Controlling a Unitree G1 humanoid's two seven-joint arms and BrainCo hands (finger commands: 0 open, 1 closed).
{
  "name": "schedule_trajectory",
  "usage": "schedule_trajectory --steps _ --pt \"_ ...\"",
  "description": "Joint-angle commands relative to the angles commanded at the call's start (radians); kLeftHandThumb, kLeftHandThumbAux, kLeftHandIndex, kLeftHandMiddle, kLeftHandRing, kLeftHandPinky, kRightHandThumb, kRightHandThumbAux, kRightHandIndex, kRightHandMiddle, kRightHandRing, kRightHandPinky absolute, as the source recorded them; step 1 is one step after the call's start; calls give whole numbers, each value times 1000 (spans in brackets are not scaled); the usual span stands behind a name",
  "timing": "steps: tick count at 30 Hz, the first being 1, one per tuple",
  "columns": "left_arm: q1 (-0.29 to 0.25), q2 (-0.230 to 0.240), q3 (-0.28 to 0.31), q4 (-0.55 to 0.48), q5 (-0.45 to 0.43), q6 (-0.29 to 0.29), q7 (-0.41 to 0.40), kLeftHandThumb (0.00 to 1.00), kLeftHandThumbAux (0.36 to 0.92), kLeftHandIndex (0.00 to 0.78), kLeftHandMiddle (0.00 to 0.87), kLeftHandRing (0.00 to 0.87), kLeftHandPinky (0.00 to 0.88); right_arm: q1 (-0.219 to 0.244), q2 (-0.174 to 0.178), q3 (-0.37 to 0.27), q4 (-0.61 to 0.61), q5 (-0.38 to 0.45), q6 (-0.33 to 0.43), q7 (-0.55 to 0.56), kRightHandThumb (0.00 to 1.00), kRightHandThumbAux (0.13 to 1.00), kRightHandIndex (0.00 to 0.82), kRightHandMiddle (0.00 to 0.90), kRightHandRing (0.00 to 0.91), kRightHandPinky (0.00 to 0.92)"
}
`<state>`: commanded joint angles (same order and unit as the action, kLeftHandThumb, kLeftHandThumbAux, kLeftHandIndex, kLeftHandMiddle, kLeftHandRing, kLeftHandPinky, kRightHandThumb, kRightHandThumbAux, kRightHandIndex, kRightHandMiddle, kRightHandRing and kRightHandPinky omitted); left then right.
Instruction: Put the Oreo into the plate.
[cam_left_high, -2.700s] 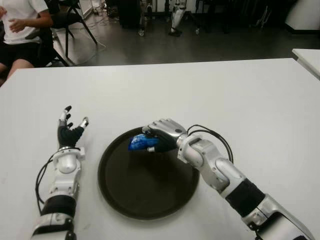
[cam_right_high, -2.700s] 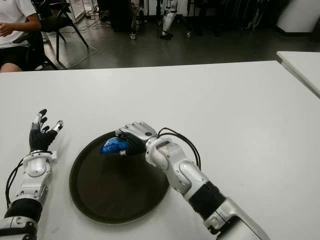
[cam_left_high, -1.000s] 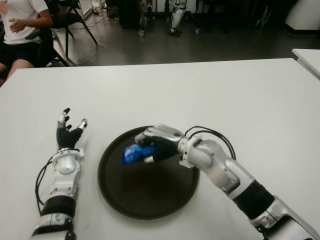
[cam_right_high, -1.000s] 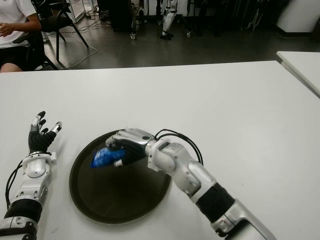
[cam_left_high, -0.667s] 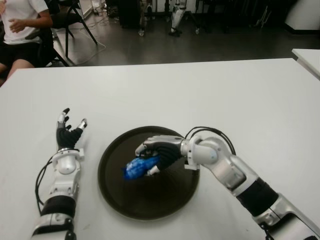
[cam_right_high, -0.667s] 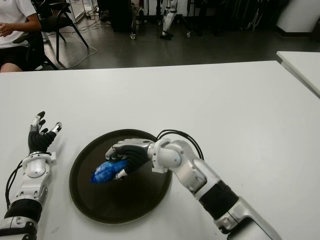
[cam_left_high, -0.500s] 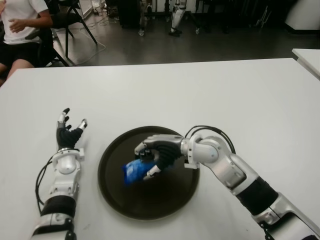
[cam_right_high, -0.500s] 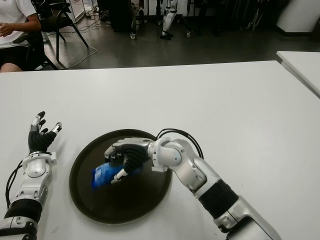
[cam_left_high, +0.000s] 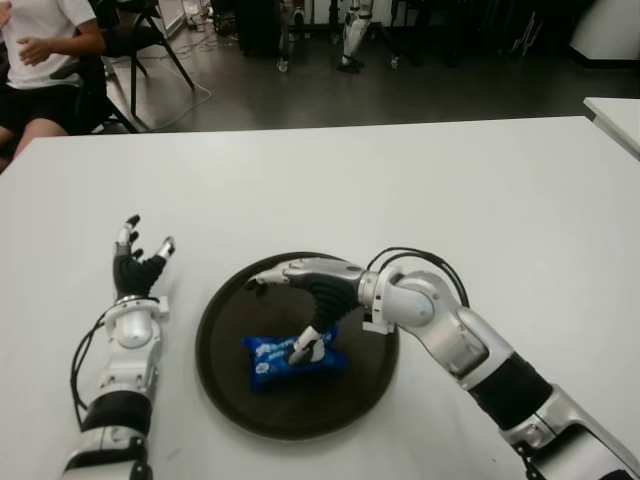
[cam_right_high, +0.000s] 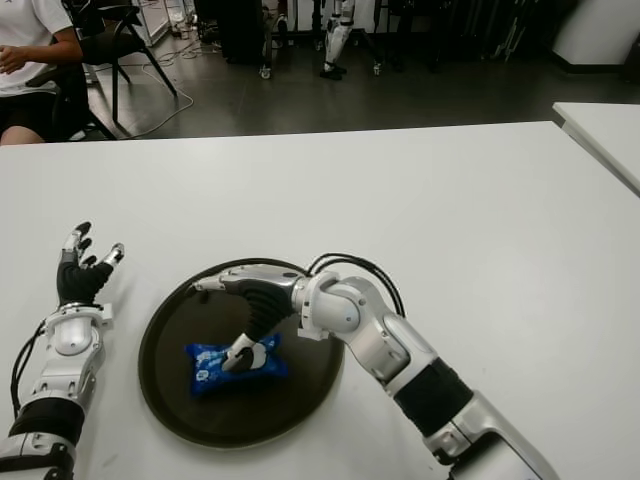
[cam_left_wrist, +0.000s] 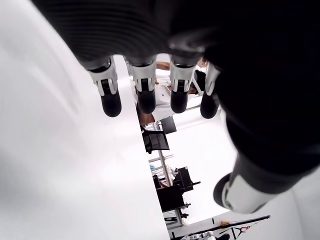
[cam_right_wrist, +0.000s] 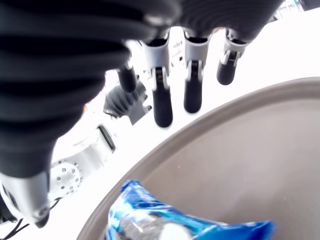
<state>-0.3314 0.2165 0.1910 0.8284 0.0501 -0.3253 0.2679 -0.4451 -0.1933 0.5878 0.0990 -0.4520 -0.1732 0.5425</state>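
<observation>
The Oreo (cam_left_high: 292, 360) pack is seen lying flat inside the dark plate (cam_left_high: 225, 325), so the placing is judged done, with only withdrawal of the right hand (cam_left_high: 300, 300) left. That hand is spread wide above the pack, holding nothing, its thumb tip apparently just at the wrapper, whereas 0.5 s ago the pack was pinched in curled fingers above the plate. Farther left, the left hand (cam_left_high: 140, 262) is noted open beside the plate on the worktop (cam_left_high: 450, 190), unchanged.

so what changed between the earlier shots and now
The right hand carried the blue Oreo pack from the plate's far rim toward its middle, lowered it and opened its fingers; the pack now lies on the dark plate, thumb still near it. The left hand, open beside the plate's left side, stayed put.
</observation>
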Motion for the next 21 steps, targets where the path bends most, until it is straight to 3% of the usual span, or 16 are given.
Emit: schedule_trajectory --steps 21 --pt "-35 10 4 94 14 -62 30 3 704 35 11 0 0 0 10 2 14 -25 24 -9 0 649 0 0 0 0"
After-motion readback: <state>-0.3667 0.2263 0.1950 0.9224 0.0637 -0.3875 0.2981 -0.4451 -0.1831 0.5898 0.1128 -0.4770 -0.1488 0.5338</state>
